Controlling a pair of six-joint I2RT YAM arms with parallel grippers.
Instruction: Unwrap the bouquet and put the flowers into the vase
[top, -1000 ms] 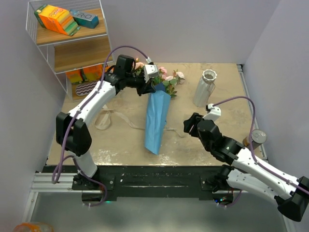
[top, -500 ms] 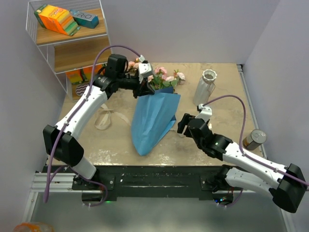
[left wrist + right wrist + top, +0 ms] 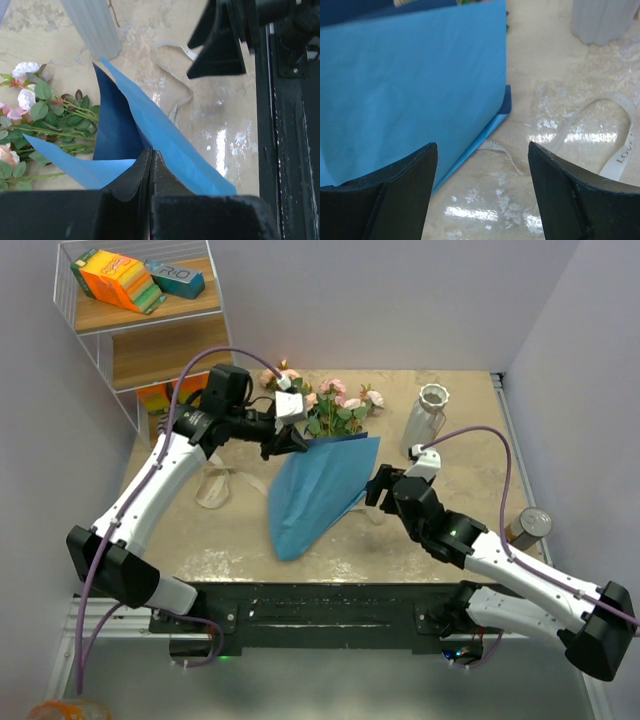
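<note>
1. Table (image 3: 450, 470): only the top view shows the whole of it.
2. Blue paper (image 3: 315, 490): fanned open mid-table. My left wrist view shows my left fingers (image 3: 142, 175) pressed together, pinching its edge.
3. Flowers (image 3: 335, 410): stems and heads on the table, at the paper's far end.
4. Vase (image 3: 424, 420): upright right of the flowers, apart from them.
5. My right fingers (image 3: 378, 486): spread wide beside the paper.

wrapping paper (image 3: 318, 490) is showing bright blue, darker blue inside its fold | roses (image 3: 340, 400) are showing pale pink over green leaves | vase (image 3: 424, 420) is showing white, vertically ribbed | ribbon (image 3: 620, 157) is showing cream with dark lettering | tabletop (image 3: 240, 535) is showing mottled beige | cables (image 3: 470, 445) are showing purple | shelf box (image 3: 115, 278) is showing orange
</note>
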